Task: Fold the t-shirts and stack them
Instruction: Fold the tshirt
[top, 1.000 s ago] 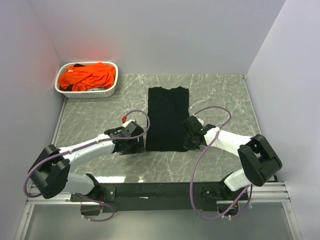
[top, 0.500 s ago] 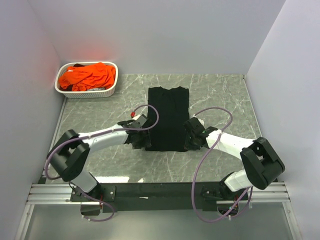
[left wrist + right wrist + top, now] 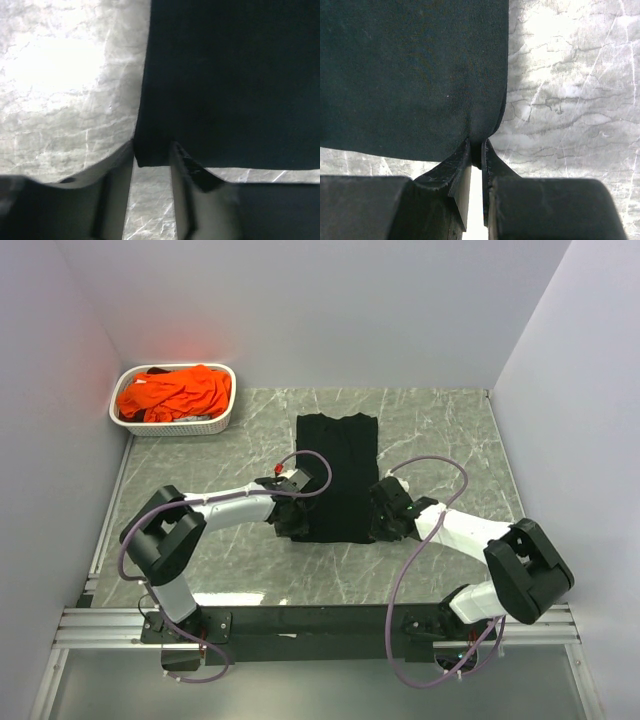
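Top external: high behind the arm bases [image 3: 320, 625], looking down over the whole tabletop [image 3: 200, 480]. Left wrist: very close, facing down at the black t-shirt [image 3: 230, 80], left hem corner. Right wrist: equally close, right hem corner. All share that hem.

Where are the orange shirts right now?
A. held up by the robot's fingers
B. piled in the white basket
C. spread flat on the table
B: the orange t-shirts lie bunched up inside the white basket.
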`<state>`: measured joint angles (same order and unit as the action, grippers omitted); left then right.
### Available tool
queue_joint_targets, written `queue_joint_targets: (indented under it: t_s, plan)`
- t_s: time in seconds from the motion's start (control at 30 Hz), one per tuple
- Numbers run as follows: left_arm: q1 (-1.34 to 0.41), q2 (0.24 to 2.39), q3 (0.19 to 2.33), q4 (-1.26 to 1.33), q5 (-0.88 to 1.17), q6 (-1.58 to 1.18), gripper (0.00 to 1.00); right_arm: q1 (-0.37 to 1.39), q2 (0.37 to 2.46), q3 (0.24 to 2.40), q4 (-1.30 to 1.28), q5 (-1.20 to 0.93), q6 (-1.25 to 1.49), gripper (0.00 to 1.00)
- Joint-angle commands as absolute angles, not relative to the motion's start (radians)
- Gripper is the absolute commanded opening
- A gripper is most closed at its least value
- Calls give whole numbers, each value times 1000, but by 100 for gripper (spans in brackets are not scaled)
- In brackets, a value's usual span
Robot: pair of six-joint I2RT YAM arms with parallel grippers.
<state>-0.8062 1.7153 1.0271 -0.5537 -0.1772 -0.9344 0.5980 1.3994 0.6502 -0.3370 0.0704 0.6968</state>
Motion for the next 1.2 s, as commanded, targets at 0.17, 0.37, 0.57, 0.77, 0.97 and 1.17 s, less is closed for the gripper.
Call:
queue_joint_targets:
  t_s: [0.17,0.37,0.57,0.77,0.97,1.17]
  plan:
    - [-828,1789,971,-566,-153,-973,26,606,1385,607,-414,71,675,0]
    - [-871,1734,930,-627,-123,-976,1,658,1315,586,-459,20,689,0]
    - [-1014,1528,798,-767,-12,-1054,1,817,1056,546,-690,-35,801,0]
    - [-1140,1258,775,-910,61,-1195,1,893,732,590,-992,-132,885,0]
    - [-1097,1212,918,-982,43,-1131,1,890,745,754,-1132,-30,841,0]
    - [-911,1229,1011,-968,52,-983,1,821,917,978,-1137,80,737,0]
